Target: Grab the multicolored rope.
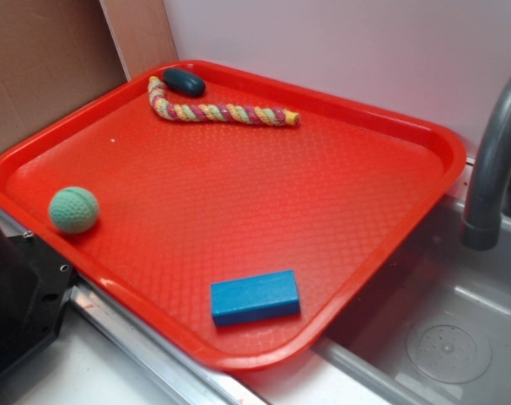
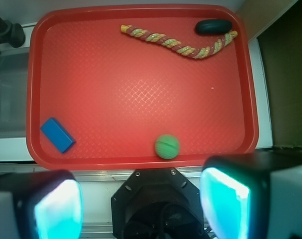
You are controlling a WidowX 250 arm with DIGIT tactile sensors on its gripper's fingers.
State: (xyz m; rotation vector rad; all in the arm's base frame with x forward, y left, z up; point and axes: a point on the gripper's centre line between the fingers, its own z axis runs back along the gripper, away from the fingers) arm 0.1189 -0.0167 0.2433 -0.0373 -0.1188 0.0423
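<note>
Now | end effector (image 2: 141,206) spread, empty | twisted multicolored rope (image 1: 224,111) curved on dimpled tray (image 1: 264,211)

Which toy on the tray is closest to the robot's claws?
The green ball. It sits by the tray's near edge, just ahead of the gripper. The blue block is off to one side, and the rope and dark oval lie at the far edge.

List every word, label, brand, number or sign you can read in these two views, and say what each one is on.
No readable text in either view.
The red tray, multicolored rope, blue block, green knitted ball and dark oval object all show no print.
The faucet shows no marking.
The gripper shows no label.
</note>
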